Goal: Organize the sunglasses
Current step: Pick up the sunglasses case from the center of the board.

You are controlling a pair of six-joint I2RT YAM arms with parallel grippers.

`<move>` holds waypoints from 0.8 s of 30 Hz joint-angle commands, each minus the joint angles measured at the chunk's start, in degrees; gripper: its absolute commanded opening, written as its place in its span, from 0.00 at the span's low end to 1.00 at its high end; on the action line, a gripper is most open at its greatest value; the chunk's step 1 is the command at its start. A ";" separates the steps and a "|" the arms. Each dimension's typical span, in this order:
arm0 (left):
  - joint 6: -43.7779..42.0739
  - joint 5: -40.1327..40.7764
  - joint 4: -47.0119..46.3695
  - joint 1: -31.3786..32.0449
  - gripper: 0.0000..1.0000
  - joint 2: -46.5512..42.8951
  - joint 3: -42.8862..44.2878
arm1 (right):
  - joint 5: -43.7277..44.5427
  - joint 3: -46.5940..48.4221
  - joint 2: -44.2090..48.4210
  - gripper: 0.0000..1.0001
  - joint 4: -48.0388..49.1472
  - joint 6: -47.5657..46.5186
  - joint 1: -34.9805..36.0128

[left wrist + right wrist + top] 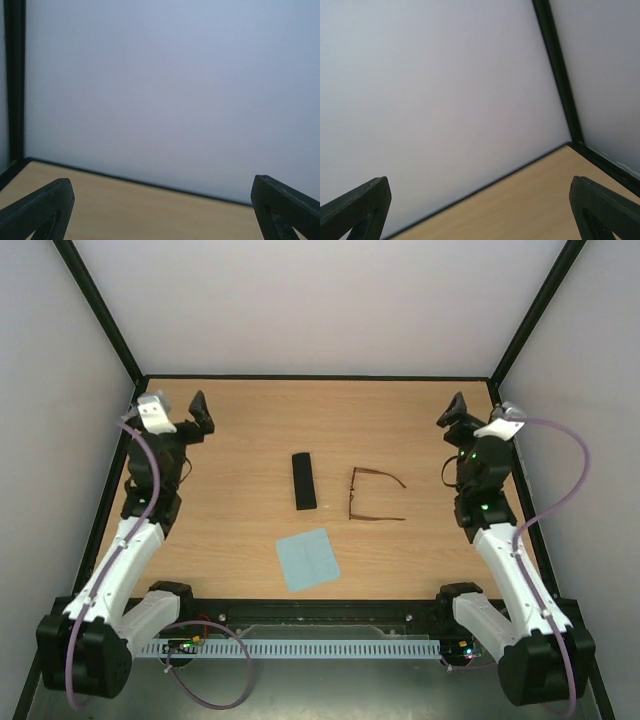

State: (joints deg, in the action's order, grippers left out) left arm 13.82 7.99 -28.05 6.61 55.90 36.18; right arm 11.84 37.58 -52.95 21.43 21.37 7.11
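The sunglasses, thin dark-brown frame with both temple arms spread, lie on the wooden table right of centre. My left gripper is raised at the far left of the table, open and holding nothing, well away from them. At the far right my right gripper is also open and holding nothing. Each wrist view shows only its own spread fingertips, the white back wall and a strip of table; the sunglasses are out of those views.
A black oblong case lies just left of the sunglasses. A light blue square cloth lies near the front edge. White walls with black frame posts enclose the table on three sides.
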 commanded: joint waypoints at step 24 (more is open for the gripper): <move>28.19 -36.82 39.38 -6.77 0.99 2.92 11.64 | -25.32 24.95 -17.19 0.99 -39.88 16.12 23.15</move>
State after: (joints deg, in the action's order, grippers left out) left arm 41.45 -33.34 8.08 -1.45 57.49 48.64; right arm -16.49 57.71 -62.46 -16.34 39.22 24.27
